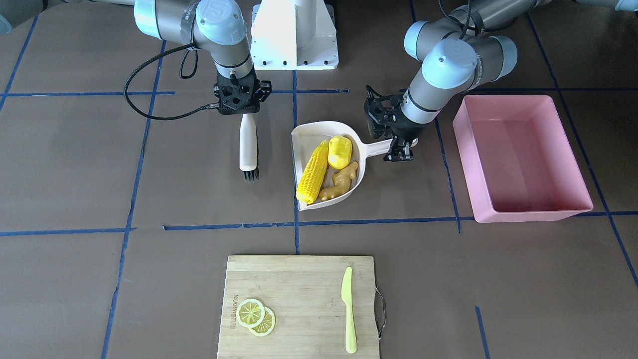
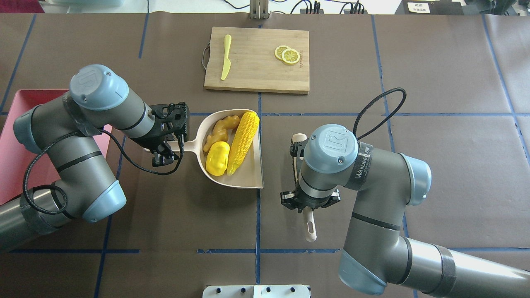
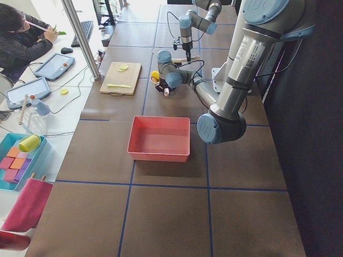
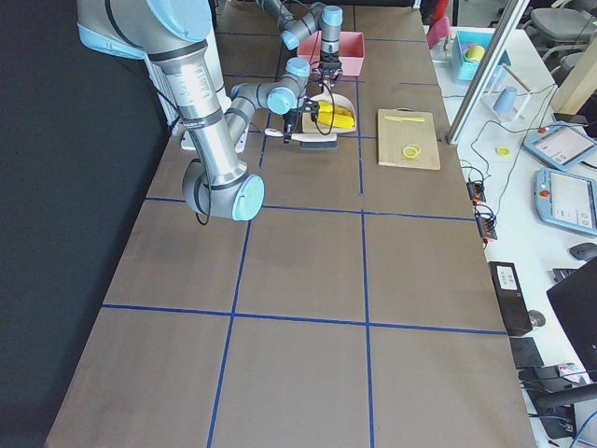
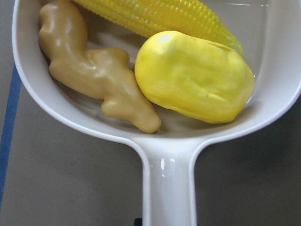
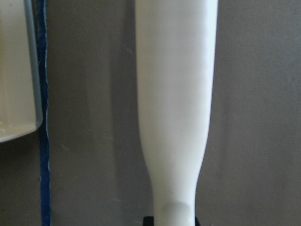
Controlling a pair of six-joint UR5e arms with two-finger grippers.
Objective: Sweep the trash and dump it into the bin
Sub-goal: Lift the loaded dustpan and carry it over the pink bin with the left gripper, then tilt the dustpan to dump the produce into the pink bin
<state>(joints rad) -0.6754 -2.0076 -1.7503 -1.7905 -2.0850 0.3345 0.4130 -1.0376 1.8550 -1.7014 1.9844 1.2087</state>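
Note:
The trash lies in the cream-white dustpan [image 1: 304, 137]: a yellow corn cob [image 1: 313, 172], a yellow potato-like lump [image 1: 339, 151] and a tan ginger root [image 1: 341, 180]. My left gripper [image 1: 398, 148] is shut on the dustpan's handle [image 5: 169, 188]; the left wrist view shows the corn [image 5: 164, 14], lump [image 5: 195, 75] and ginger [image 5: 94, 70] close up. The empty pink bin [image 1: 523, 159] stands beside my left arm, apart from the dustpan. My right gripper [image 1: 242, 110] is shut on a white brush [image 1: 247, 147], bristles pointing away from me, beside the dustpan's open side.
A wooden cutting board [image 1: 299, 299] lies at the table's far side with two lemon slices [image 1: 255, 316] and a yellow-green knife [image 1: 349, 309] on it. Blue tape lines cross the brown table. An operator sits past the far edge in the exterior left view.

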